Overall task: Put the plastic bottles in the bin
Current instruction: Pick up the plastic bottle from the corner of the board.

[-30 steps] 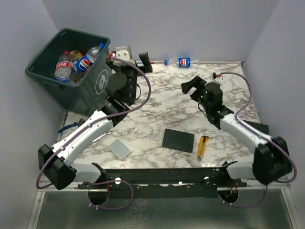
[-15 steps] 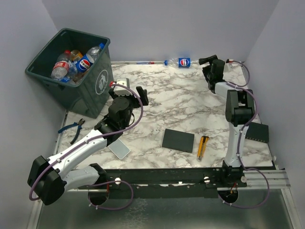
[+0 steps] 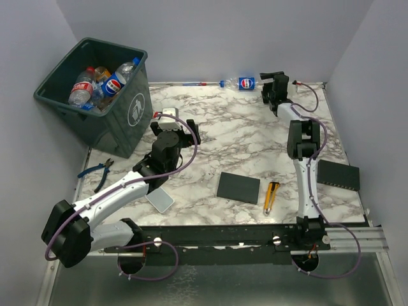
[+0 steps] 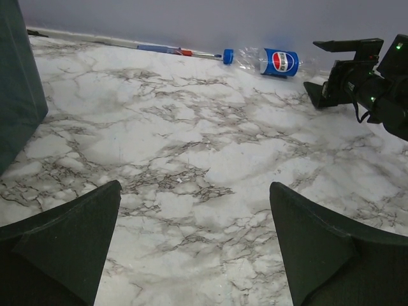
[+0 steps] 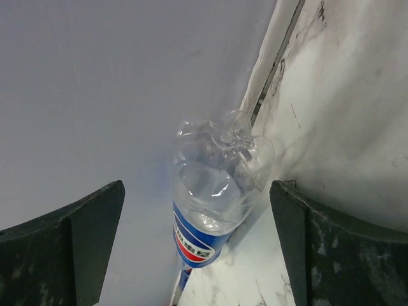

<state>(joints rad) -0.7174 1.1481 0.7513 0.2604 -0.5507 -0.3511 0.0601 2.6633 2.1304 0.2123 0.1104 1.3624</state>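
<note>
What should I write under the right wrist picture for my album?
The open right claw faces a clear bottle with a blue label, lying by the wall.

Two slim arms, left arm [image 3: 108, 194] and right arm [image 3: 307, 172] alike: white shells along the long links, chunky black housings at the joints. Thin purple cables [image 3: 148, 278] looped out of the bases and up along each arm. Black base rail [image 3: 223, 237] with two round silver fittings [image 3: 276, 240]. White camera block [image 3: 167, 115] on the left wrist (a speck of red at its corner). Left tool [image 4: 194, 245] and right tool [image 5: 197, 245] with dark, blunt wedge fingers [image 4: 64, 245]; tiny green lights [image 4: 400, 46] on the right tool's black body.
</note>
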